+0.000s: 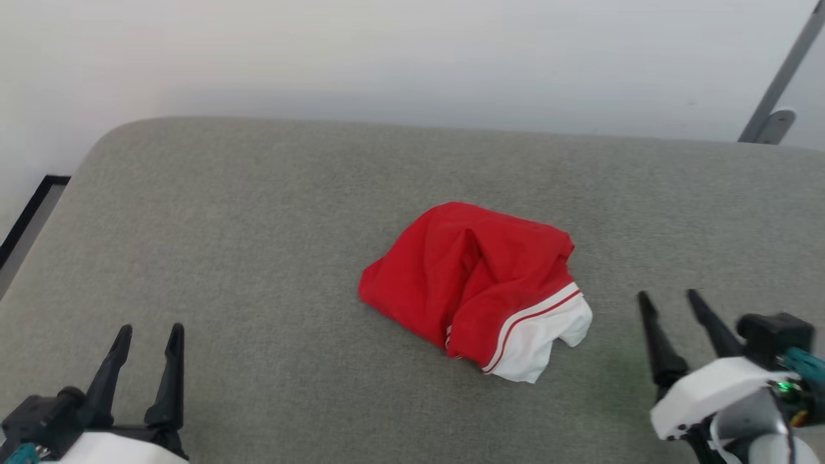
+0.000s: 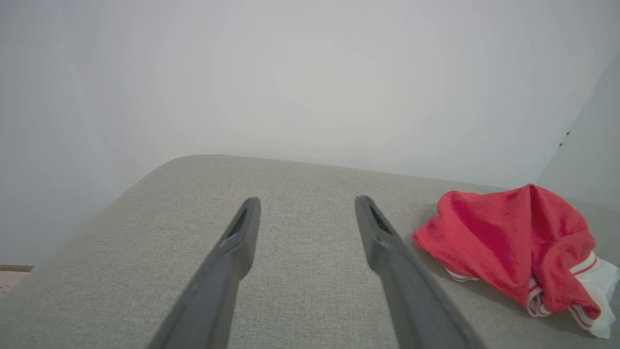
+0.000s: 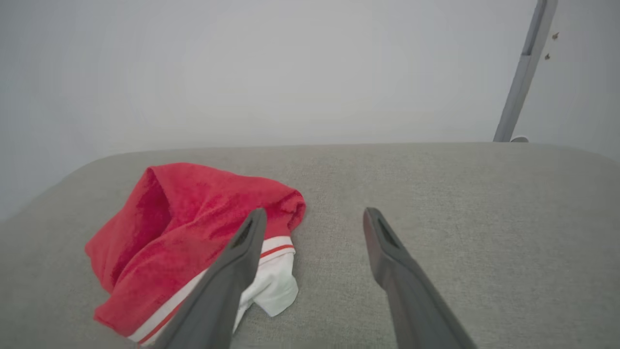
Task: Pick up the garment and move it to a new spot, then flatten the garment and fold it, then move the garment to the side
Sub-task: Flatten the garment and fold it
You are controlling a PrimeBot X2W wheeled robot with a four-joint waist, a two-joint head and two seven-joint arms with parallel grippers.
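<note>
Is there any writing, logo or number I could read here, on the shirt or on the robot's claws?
None can be read.
The crumpled garment presents red cloth, a white sleeve and striped trim, without legible lettering.
The left gripper, the right gripper and the grey surface bear no legible marks.

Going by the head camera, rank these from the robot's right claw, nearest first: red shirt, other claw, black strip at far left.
From the right gripper:
1. garment, just to its left.
2. left gripper, at the lower left.
3. black strip, past the grey surface's left edge.
</note>
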